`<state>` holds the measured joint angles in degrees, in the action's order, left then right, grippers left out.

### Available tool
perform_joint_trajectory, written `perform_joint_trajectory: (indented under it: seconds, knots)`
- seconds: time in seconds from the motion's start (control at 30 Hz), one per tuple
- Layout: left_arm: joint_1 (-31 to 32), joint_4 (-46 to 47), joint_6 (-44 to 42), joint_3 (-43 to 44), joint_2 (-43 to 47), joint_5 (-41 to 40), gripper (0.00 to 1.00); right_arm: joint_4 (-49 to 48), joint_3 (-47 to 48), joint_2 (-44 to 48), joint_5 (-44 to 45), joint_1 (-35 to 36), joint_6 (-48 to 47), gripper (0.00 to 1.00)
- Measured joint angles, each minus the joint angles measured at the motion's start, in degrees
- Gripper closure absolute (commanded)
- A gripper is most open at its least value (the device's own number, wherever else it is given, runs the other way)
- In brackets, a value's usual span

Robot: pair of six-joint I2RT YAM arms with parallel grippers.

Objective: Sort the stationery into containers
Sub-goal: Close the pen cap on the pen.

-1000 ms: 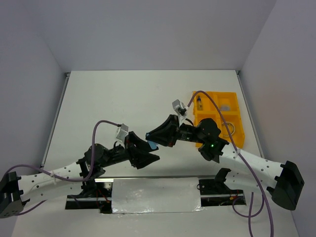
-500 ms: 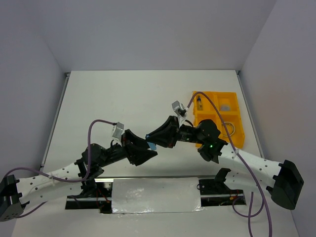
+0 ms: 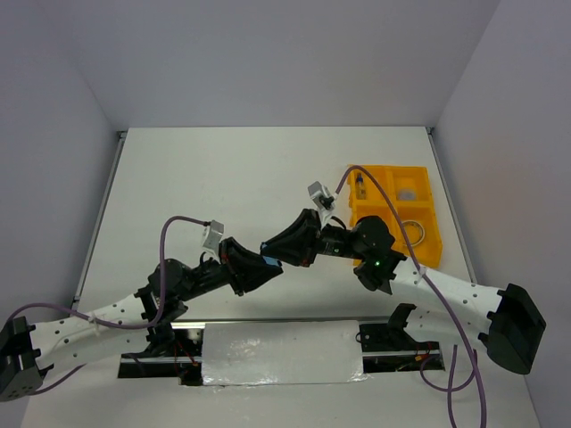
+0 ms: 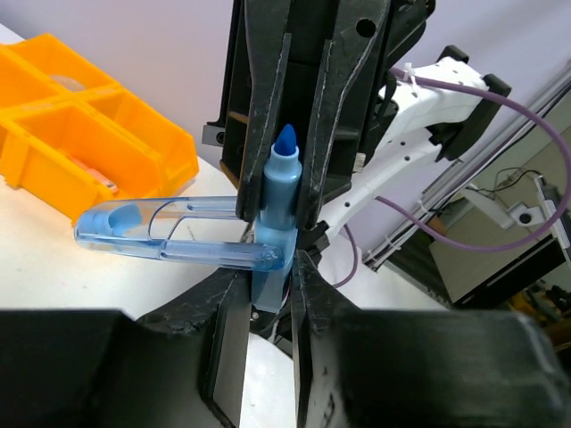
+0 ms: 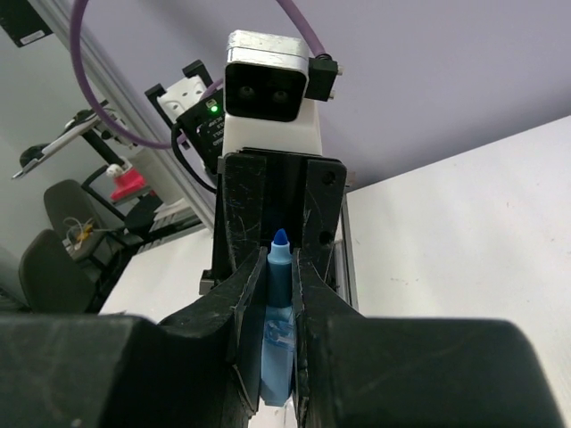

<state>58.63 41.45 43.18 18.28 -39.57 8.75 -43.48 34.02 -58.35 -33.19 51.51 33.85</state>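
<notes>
A small blue marker pen with a pointed blue tip (image 4: 281, 192) stands upright between my two grippers, above the table's middle (image 3: 270, 260). A translucent blue clip-like piece (image 4: 169, 234) sticks out sideways from its lower part. My right gripper (image 5: 279, 299) is shut on the marker's body (image 5: 279, 276). My left gripper (image 4: 268, 281) is shut on the pale blue base from the opposite side. Both grippers meet tip to tip, left (image 3: 263, 266) and right (image 3: 277, 252). The yellow-orange tray (image 3: 426, 214) lies at the right, and a thin ring (image 3: 412, 234) lies in its near right compartment.
The tray also shows in the left wrist view (image 4: 80, 134), behind the clip piece. Its far compartments hold a small dark item (image 3: 359, 185) and a pale item (image 3: 408, 189). Purple cables loop over both arms. A silver plate (image 3: 281, 352) lies at the near edge.
My left gripper's fingers stood wide open one second ago. They have since closed on the marker's base. The right gripper has kept its hold and shifted slightly left.
</notes>
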Motion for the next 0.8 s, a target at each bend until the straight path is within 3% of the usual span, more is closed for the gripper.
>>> perform_joint_trajectory:
  seconds: [0.13,0.23,0.33,0.43,0.47,0.6,0.63,0.8]
  knots:
    - [-0.04,-0.81,-0.85,0.0,0.07,-0.04,0.99,-0.13,-0.42,-0.02,0.31,0.0,0.24,0.94]
    - [-0.02,-1.6,-1.01,0.0,0.22,-0.33,1.0,-0.13,-0.72,-0.02,0.46,0.0,0.31,0.69]
    - [-0.02,-2.71,-1.14,0.0,0.46,-1.05,1.0,0.0,-0.87,0.04,0.63,0.04,0.26,0.6]
    - [-0.02,-4.42,-1.66,0.0,0.46,-1.31,1.0,0.68,-0.98,0.35,1.07,0.09,0.35,0.45]
    - [-0.02,-5.07,-2.29,0.0,0.44,-1.31,1.0,1.11,-0.98,0.61,1.36,0.11,0.28,0.29]
    - [-0.04,-7.72,-3.15,-0.07,0.46,-1.42,1.0,8.24,0.0,3.54,6.45,0.07,0.98,0.14]
    - [-0.04,-8.15,-3.37,-0.15,0.46,-1.4,1.0,10.67,0.7,4.28,8.22,-0.13,1.4,0.02]
    - [-0.07,-12.37,-4.46,-0.33,0.48,1.07,1.0,24.06,2.01,9.66,17.77,-3.65,8.74,0.0]
